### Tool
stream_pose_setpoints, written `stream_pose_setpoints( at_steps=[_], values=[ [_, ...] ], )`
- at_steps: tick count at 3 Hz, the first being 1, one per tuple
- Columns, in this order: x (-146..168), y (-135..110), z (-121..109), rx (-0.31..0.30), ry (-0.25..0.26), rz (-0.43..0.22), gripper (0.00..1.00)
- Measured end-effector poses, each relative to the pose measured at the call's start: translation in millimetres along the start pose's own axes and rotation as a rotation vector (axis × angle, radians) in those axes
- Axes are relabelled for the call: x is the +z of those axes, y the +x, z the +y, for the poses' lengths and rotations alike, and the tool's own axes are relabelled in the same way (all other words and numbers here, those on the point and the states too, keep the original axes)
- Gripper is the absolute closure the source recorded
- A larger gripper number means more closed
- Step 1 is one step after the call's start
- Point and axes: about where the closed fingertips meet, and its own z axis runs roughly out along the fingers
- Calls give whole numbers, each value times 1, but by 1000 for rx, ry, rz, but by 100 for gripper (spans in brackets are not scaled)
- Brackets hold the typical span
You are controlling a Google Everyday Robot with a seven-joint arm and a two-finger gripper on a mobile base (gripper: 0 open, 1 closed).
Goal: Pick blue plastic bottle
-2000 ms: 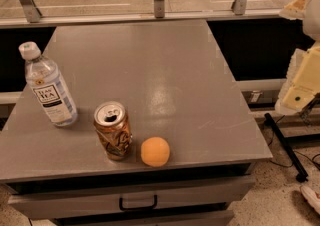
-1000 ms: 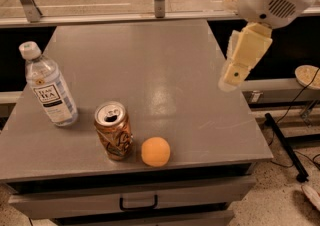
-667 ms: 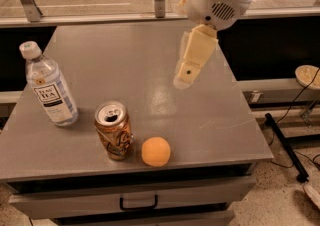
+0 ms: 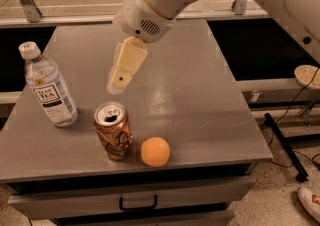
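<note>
Grey flat-topped bench (image 4: 200, 95) carries three items. Clear plastic bottle with blue-and-white label (image 4: 47, 87) stands upright near the left edge. Orange-brown metal drink can (image 4: 113, 131) stands upright to its right and nearer the front, apart from it. Round orange ball (image 4: 155, 151) sits just right of the can, near the front edge. Cream end effector (image 4: 116, 87) hangs over the bench behind the can and right of the bottle, touching neither. Drawer with dark handle (image 4: 137, 203) sits under the front edge.
</note>
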Motion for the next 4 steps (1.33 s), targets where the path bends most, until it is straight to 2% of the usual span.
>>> stream_pose_setpoints(
  at_steps=[1,2,3,4],
  values=[
    [21,-35,-7,-13,11,-50,0],
    [22,-38,-7,-14,14,-54,0],
    [30,-42,-1,16,2,-91,0],
    [52,-65,8,34,-20,-166,0]
  ],
)
